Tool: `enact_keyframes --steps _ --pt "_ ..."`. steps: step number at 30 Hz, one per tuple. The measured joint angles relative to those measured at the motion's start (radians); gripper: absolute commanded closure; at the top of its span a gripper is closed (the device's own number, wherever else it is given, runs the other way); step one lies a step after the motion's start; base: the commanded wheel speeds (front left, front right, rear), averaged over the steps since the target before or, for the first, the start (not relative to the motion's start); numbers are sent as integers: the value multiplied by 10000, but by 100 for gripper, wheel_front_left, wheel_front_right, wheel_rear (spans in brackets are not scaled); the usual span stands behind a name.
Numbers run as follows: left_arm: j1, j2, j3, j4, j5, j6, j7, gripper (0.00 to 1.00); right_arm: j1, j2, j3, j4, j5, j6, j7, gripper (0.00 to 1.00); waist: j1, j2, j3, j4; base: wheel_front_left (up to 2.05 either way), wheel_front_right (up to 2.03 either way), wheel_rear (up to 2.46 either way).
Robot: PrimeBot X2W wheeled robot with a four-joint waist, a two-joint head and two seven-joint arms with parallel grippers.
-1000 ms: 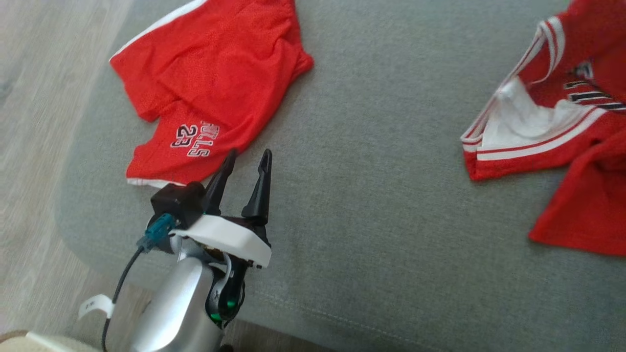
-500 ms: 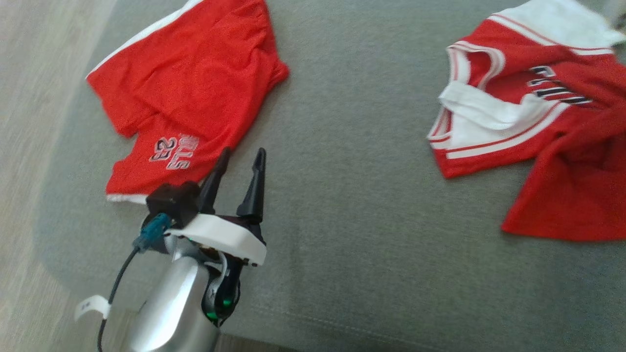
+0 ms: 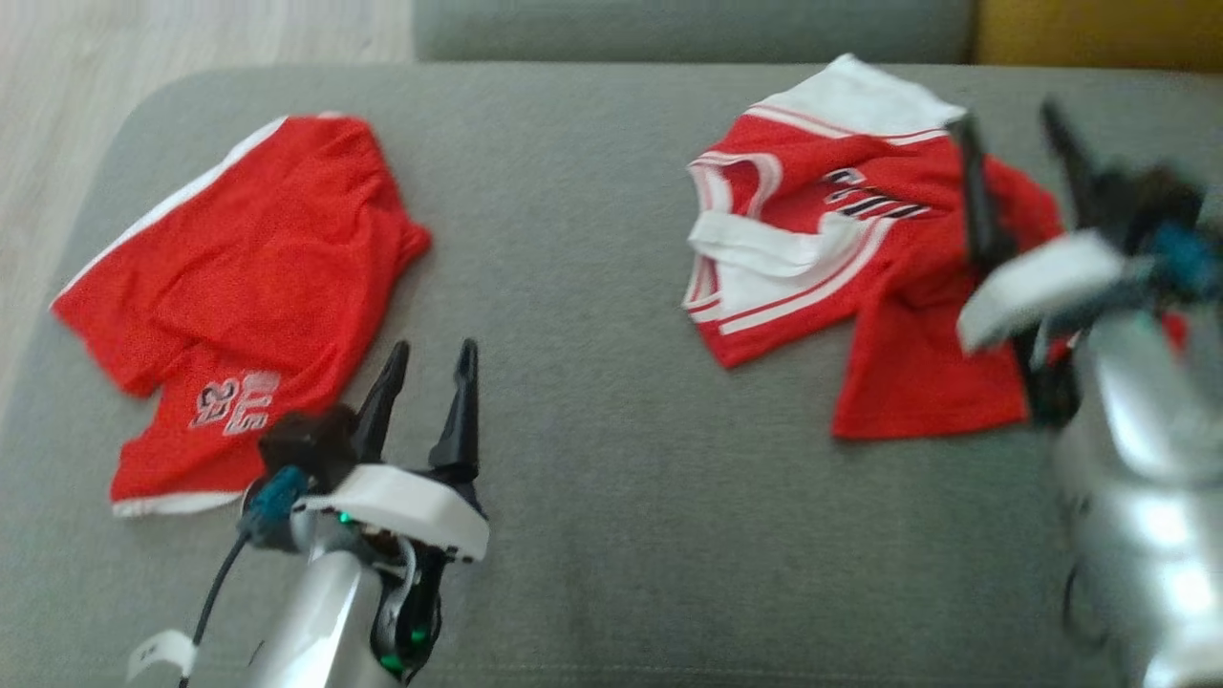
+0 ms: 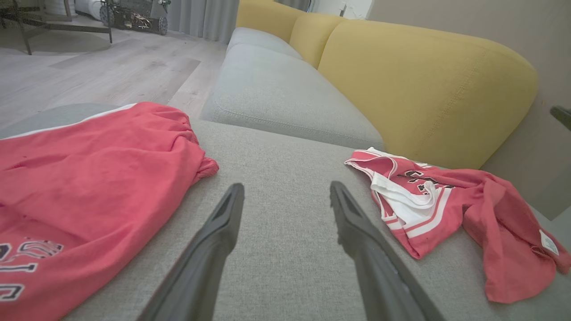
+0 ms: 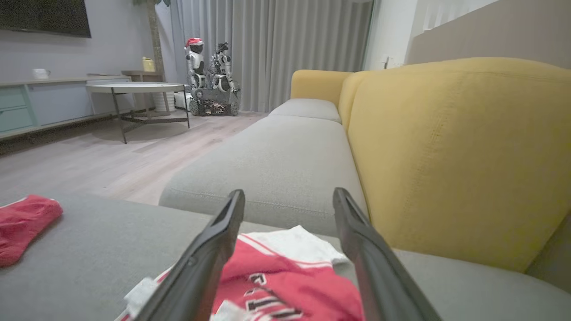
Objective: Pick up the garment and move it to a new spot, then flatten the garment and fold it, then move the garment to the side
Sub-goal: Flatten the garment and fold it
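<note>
Head camera has swung since the last two pictures: the whole view has shifted, so the garments' new places in it are the camera's doing, not theirs. With that swing the right gripper (image 3: pixel 1005 117) has come into the head view, blurred, its fingers over the right part of the red jersey (image 3: pixel 860 258). In its own wrist view the jaws stand wide with nothing between them and the jersey lies just below. The left gripper (image 3: pixel 432 349) is as before: wide, empty, low over the grey sofa seat (image 3: pixel 611 401), just beside the hem of the red shorts (image 3: pixel 258 258). The jersey lies crumpled, one white-trimmed side folded over itself, well apart from the shorts, which lie roughly flat. Judgement: the jersey is the garment in hand. It is neither flattened nor folded yet, and the right arm looks set to take it. Containers: none. Both garments rest directly on the seat.
</note>
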Motion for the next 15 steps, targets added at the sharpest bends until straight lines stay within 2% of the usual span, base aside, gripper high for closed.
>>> enact_keyframes --steps 5,9,15 --pt "396 8 291 -23 33 40 0 0 2912 679 -491 -1939 -109 0 21 0 0 0 -502 -594 0 0 0" --pt "611 8 353 -42 123 35 0 0 5081 1051 -876 -3359 -337 0 433 0 0 0 -806 -883 0 0 0" --pt "744 12 389 -40 125 -12 0 0 6548 1390 -652 -4700 -836 0 1022 0 0 0 -799 -990 0 0 0"
